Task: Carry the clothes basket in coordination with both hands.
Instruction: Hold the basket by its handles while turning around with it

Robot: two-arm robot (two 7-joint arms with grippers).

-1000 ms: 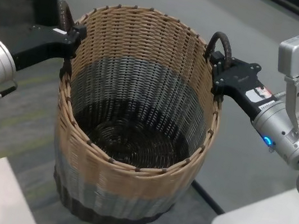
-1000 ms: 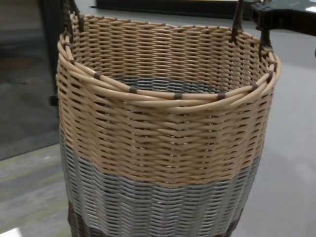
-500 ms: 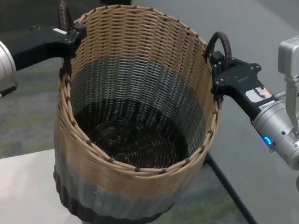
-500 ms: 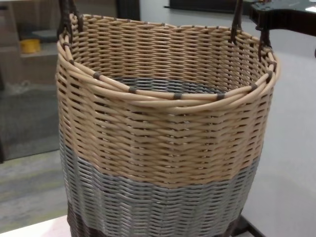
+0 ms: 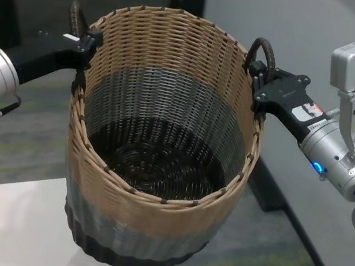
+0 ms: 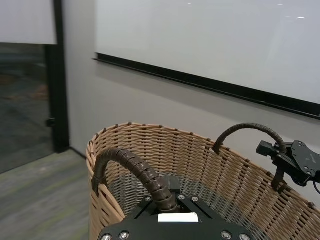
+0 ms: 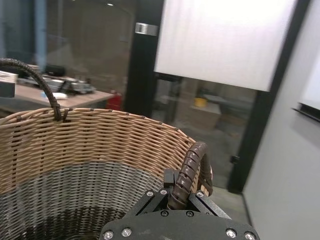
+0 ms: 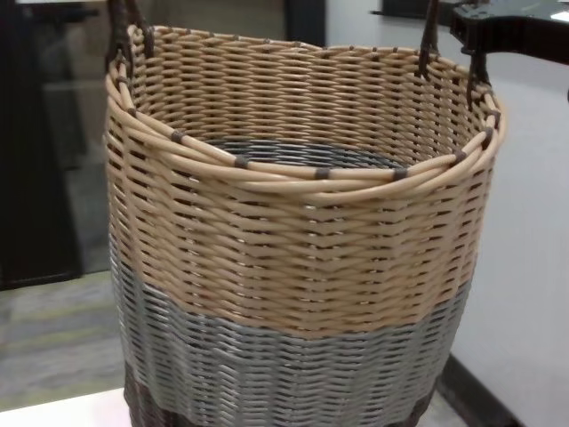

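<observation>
Behind the clothes basket the room has slid sideways while it hangs mid-frame, left gripper and right gripper each clamped on a loop handle, so the carry looks underway.

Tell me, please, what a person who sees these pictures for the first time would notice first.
The clothes basket fills the middle of the head view, woven in tan, grey and dark brown bands and empty inside. The left gripper and the right gripper each have their jaws shut on a dark loop handle at opposite sides of the rim.
</observation>
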